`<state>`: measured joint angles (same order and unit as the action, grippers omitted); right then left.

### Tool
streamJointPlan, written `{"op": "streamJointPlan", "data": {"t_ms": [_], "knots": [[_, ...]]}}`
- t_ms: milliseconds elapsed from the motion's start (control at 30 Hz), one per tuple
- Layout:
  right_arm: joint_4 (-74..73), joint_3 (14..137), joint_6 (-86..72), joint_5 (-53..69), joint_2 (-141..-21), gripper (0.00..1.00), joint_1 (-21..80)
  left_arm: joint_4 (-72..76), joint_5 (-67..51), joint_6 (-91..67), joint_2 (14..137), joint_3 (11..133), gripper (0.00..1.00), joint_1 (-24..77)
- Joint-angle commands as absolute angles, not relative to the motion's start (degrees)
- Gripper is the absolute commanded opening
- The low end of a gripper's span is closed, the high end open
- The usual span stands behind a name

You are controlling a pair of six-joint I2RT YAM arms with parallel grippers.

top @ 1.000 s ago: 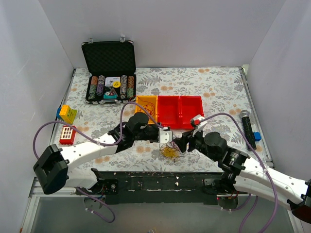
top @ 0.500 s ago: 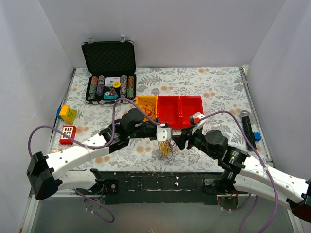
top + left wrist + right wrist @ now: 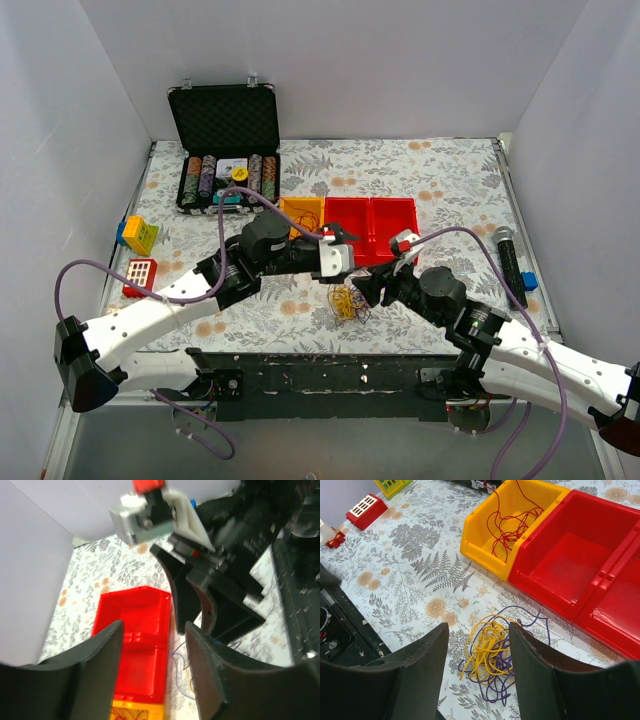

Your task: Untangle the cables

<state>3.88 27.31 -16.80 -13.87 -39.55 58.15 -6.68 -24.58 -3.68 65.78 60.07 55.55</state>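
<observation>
Cables (image 3: pixel 490 660) lie in a loose heap on the flowered desk (image 3: pixel 410 565), just in front of the row of bins and touching none of them. The heap is mostly yellow loops, with purple strands running around and under them. A separate red wire (image 3: pixel 512 527) is coiled inside the yellow bin (image 3: pixel 485 555), which stands against the left side of the red bin (image 3: pixel 570 562). The right tool (image 3: pixel 477 635) hangs directly over the heap with its two dark fingers spread wide apart and nothing between them; the heap shows on the desk through the gap. The left tool (image 3: pixel 152 645) is likewise wide open and empty, raised above the desk near the front edge of the red bin, facing the right arm's wrist. From above, the two tools are close together with the heap just below them, nearer the right one. An open black case (image 3: pixel 225 150) holding rows of poker chips stands at the far left of the desk, and a red toy brick (image 3: pixel 140 276) lies near the left edge.
</observation>
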Motion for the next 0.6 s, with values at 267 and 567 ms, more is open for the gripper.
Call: {"op": "streamJointPlan", "data": {"t_ms": [267, 567], "knots": [[3.34, 24.26, -20.21, -22.93, -37.61, 0.59, 58.27, -2.11, -12.91, -7.99, 72.49, 48.68, 0.84, 48.71], [0.96, 27.25, -23.37, -24.97, -45.27, 0.6, 55.91, -1.84, -28.63, -15.63, 79.53, 52.2, 0.84, 45.53]]}}
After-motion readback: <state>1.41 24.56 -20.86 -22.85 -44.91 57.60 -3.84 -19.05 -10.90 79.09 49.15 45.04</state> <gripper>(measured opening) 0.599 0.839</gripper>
